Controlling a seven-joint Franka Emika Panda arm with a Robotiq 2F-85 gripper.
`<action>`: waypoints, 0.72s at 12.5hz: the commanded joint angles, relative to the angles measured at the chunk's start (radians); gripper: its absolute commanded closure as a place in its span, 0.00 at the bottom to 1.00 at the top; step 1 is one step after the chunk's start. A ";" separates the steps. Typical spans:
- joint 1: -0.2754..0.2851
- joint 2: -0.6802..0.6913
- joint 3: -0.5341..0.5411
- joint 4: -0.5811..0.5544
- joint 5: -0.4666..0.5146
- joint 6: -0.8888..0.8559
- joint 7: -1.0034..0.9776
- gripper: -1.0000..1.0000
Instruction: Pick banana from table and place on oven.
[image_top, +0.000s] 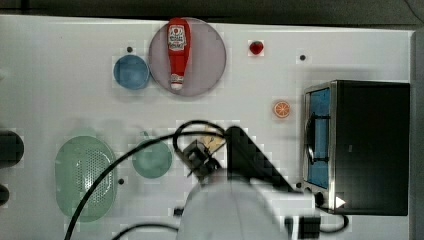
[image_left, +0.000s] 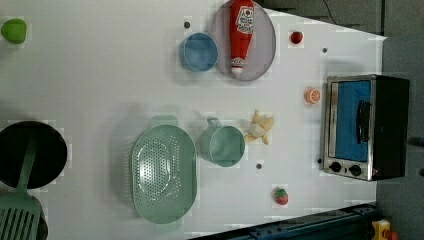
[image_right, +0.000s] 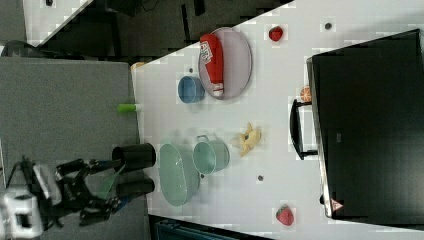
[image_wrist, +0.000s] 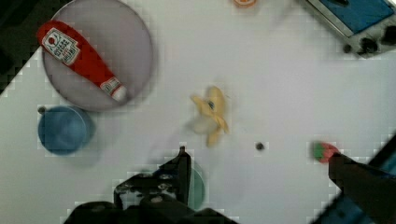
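The banana is a small, pale yellow, peeled-looking fruit lying on the white table, between a green cup and the oven. In the top view my gripper hangs high above and beside the banana and hides most of it. In the wrist view the banana lies a little ahead of my gripper. The jaws stand wide open with nothing between them. One finger shows over the green cup. The oven has a black top and a blue glass door.
A green colander sits beside the cup. A grey plate holds a ketchup bottle, next to a blue bowl. An orange slice lies near the oven door. Strawberries rest near the table edges.
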 joint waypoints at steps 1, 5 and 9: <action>-0.013 0.172 0.009 -0.113 -0.007 0.140 -0.059 0.00; -0.013 0.345 0.014 -0.218 -0.007 0.430 -0.059 0.00; -0.011 0.502 0.015 -0.329 -0.007 0.716 -0.059 0.00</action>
